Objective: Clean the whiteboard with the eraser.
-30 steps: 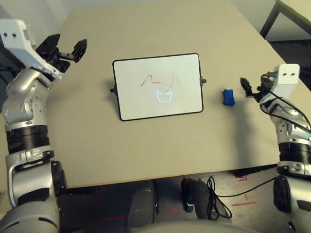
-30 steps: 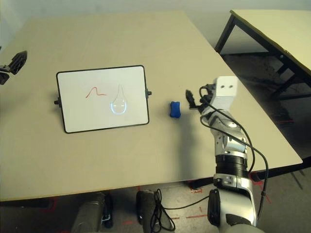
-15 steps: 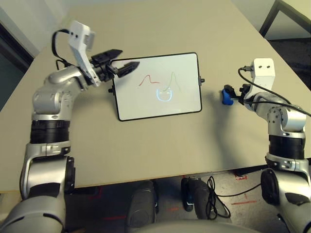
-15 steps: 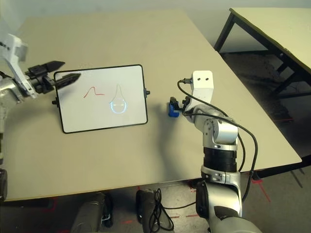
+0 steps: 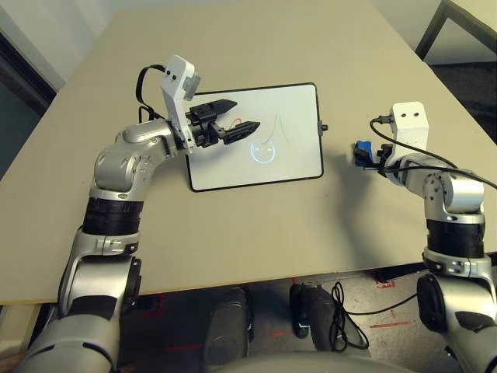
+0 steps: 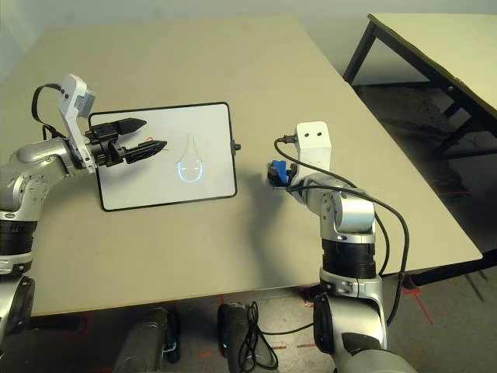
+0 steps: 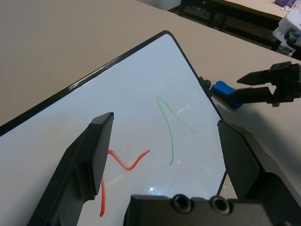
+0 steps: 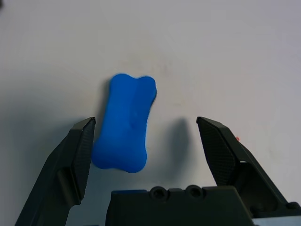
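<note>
Fingers spread, our right gripper bracketed the blue eraser on the table, while our open left gripper hung above the whiteboard. We judged the block light, slightly soft, best pinched at its narrowed waist.

1. Whiteboard: white, black-framed, propped at a tilt on the table; red line toward ten o'clock from its middle, green line toward two.
2. Eraser: blue, pinched-waisted, at the board's three o'clock, apart from it.
</note>
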Robot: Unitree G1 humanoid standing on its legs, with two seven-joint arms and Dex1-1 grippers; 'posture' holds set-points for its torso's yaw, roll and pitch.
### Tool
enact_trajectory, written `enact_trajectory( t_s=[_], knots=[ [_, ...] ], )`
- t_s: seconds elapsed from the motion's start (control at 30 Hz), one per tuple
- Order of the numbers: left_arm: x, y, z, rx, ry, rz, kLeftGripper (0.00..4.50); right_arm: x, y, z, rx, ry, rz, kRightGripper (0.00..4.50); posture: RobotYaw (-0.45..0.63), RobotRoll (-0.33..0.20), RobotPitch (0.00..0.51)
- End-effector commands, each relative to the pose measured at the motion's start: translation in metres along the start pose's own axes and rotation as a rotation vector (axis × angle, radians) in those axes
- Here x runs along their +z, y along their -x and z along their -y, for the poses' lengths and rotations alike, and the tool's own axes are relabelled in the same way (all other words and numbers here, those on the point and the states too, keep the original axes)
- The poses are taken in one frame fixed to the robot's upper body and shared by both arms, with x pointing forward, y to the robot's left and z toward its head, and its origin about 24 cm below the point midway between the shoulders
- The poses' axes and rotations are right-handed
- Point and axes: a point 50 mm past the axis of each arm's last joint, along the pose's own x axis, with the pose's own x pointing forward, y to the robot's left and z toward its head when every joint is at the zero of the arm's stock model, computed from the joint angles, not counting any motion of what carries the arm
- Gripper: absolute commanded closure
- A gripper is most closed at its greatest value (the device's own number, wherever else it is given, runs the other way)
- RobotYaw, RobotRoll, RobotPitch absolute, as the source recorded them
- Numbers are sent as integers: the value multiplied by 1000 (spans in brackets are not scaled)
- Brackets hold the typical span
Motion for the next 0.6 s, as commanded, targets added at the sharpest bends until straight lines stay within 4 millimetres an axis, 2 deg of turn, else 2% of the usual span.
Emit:
enact_trajectory(
  t_s=[0.03, 0.3, 0.4, 0.5, 0.6],
  knots=[
    [-2, -3, 3, -11, 0, -13, 0, -1, -5, 0, -1, 12, -15, 37, 9, 0, 167],
    [-5, 0, 2, -10, 10, -22, 0, 4, -10, -4, 6, 37, -6, 37, 13, 0, 174],
    [-5, 1, 2, -8, 12, -23, 0, 8, -9, -10, 11, 82, -2, 637, 18, 0, 178],
    [-5, 1, 3, -9, 16, -23, 0, 9, -7, -19, 22, 107, -4, 1592, 24, 0, 179],
    [-5, 1, 3, -8, 16, -22, 0, 10, -5, -19, -5, 188, 11, 2630, 29, 0, 177]
  ],
)
